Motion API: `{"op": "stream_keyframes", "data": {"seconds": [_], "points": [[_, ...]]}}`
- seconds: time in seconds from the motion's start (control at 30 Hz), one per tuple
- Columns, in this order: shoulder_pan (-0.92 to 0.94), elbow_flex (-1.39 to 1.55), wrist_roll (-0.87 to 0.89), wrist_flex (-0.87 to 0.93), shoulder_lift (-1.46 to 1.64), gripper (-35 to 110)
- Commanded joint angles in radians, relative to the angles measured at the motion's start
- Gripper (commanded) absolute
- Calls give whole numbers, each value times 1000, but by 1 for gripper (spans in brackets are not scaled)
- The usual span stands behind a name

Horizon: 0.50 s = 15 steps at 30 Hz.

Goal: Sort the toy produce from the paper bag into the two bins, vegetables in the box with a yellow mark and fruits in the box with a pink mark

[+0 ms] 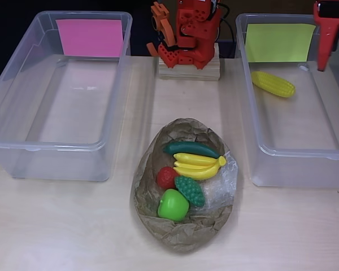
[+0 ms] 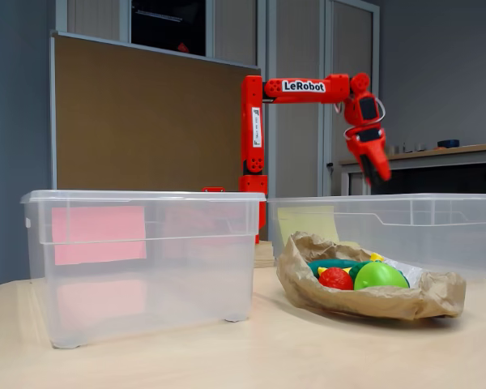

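Toy produce in the paper bag, one corn in the yellow box

Toy produce lies in the crumpled paper bag on the bench: cucumber, bananas, red fruit, green apple. A yellow corn lies in the yellow-marked box. The pink-marked box holds nothing. The fingers hang above the yellow-marked box; they are apart.

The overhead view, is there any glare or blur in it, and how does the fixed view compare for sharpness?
Overhead view: soft and slightly washed out, with pale glare on the table. Fixed view: bins and paper bag look fairly sharp, but the gripper is smeared, and the background is dim.
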Motion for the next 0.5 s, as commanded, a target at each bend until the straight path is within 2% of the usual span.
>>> {"op": "stream_keyframes", "data": {"seconds": [0.0,0.23,0.3,0.47], "points": [[140,-114,-471,-48,69,40],[499,-156,-1069,-64,107,31],[595,-156,-1169,-52,101,24],[808,-164,-1299,-9,54,24]]}}
